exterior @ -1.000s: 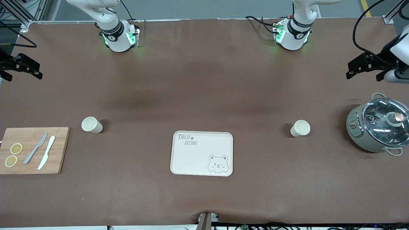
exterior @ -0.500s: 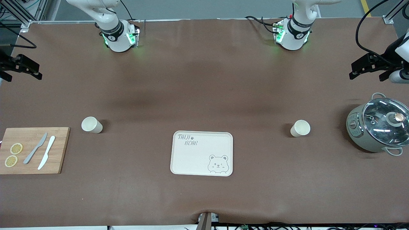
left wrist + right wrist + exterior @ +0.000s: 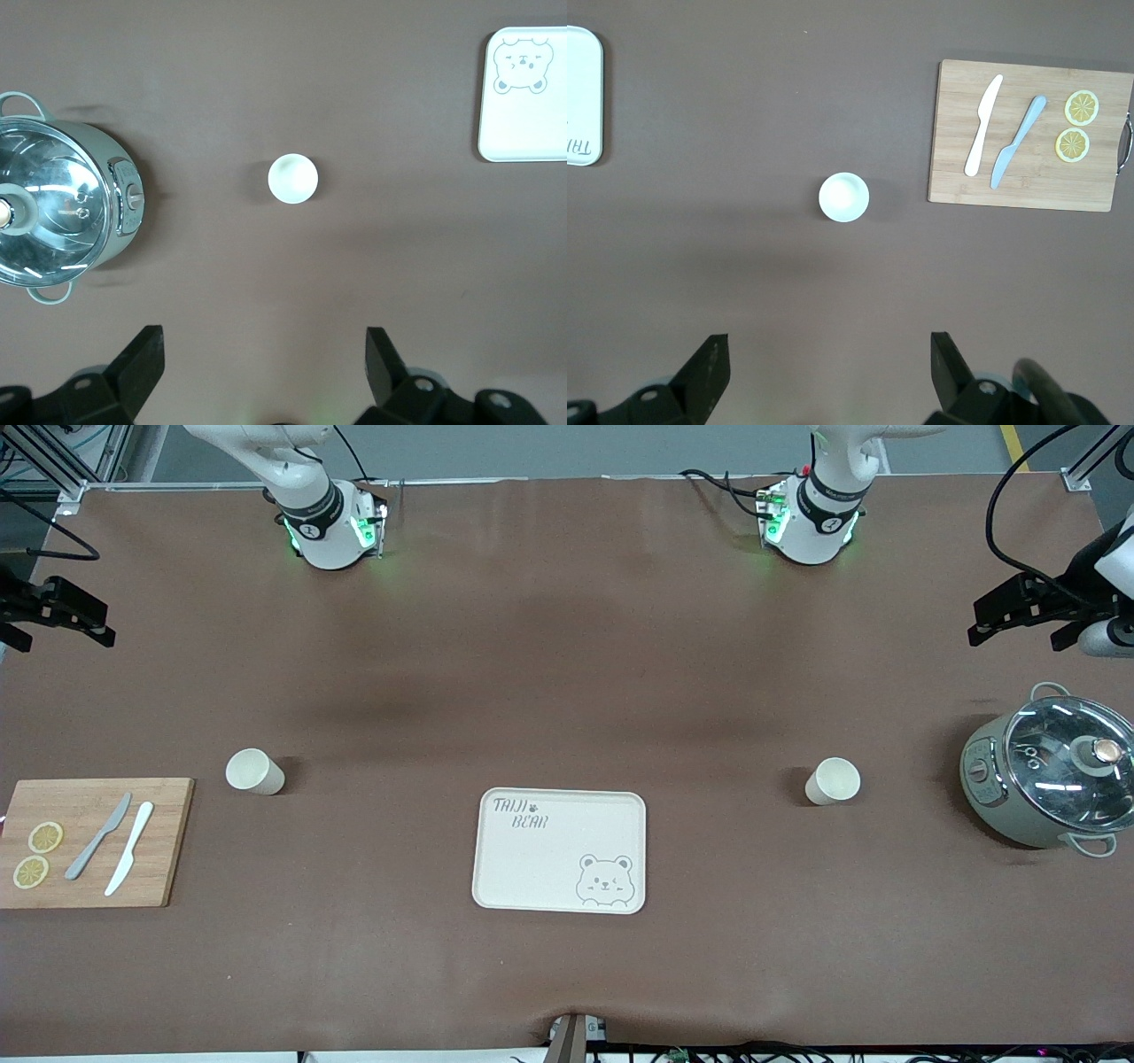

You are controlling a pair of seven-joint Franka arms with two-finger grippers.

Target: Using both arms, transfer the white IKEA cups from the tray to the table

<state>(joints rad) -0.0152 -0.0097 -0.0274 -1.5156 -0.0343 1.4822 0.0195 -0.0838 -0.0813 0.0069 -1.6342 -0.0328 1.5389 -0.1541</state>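
Observation:
Two white IKEA cups stand upright on the brown table. One cup (image 3: 833,781) (image 3: 292,178) is between the bear tray (image 3: 560,850) and the pot, toward the left arm's end. The other cup (image 3: 254,771) (image 3: 843,197) stands beside the cutting board, toward the right arm's end. My left gripper (image 3: 1014,624) (image 3: 264,354) hangs high over the table at the left arm's end, open and empty. At the right arm's end my right gripper (image 3: 66,624) (image 3: 828,354) also hangs high, open with nothing in it. Neither gripper touches a cup.
A grey-green pot (image 3: 1050,779) (image 3: 62,221) with a glass lid stands at the left arm's end. At the right arm's end lies a wooden cutting board (image 3: 93,841) (image 3: 1028,133) with two knives and two lemon slices. The tray's edge (image 3: 523,133) (image 3: 580,88) shows in both wrist views.
Both grippers have drifted slightly outward toward their own ends of the table. The cups and the tray have not moved.

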